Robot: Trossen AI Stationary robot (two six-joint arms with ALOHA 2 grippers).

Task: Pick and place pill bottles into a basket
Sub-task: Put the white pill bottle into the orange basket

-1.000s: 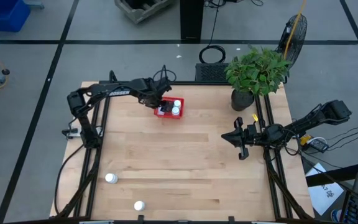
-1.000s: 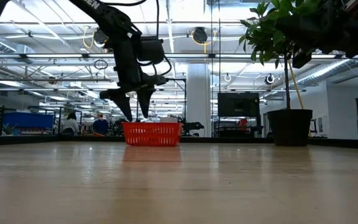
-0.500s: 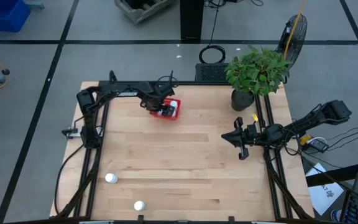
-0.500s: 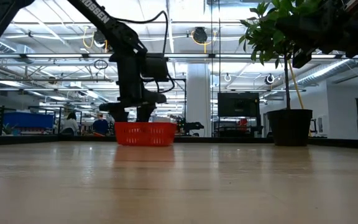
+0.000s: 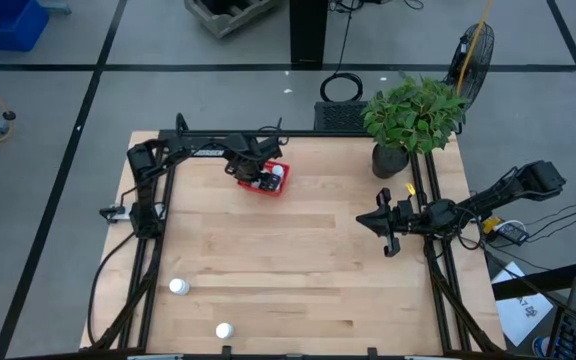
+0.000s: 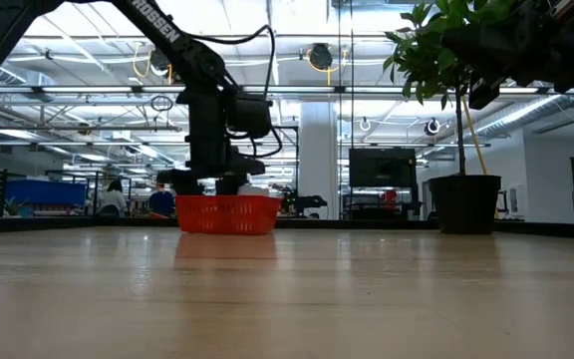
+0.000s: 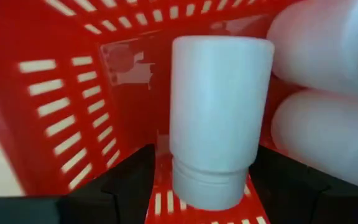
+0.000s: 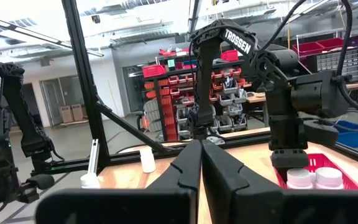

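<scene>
My left pincer (image 7: 213,186) is down inside the basket (image 7: 73,93), its two dark fingers (image 7: 126,180) part open around a bottle. The bottle looks upside down, its cap toward the basket floor. Just beside it lie two more bottles (image 7: 334,93), already in.

I judge these bottles light, rigid and smooth: a plastic wall that will not give, but could slip if pinched near a rounded edge. The mid-body, below the cap, is the sure place to take hold, with the fingers square to the sides. The basket is light too and may slide if I nudge its wall.

Seen from above, my left arm reaches from the surface's left edge along the far side, wrist bent down over the basket (image 5: 268,180), the left pincer (image 5: 251,172) at its near-left part. From surface height the left pincer (image 6: 217,181) dips behind the basket's rim (image 6: 225,213).

Two bottles wait at the near left of the surface, one (image 5: 178,287) toward the edge and another (image 5: 225,330) closer to the front, both well apart from the basket.

My right arm idles at the right side, its right pincer (image 5: 386,230) held above the surface with the fingers (image 8: 185,168) pressed together on nothing.

Farther off, a potted plant (image 5: 413,115) stands at the far right corner.
</scene>
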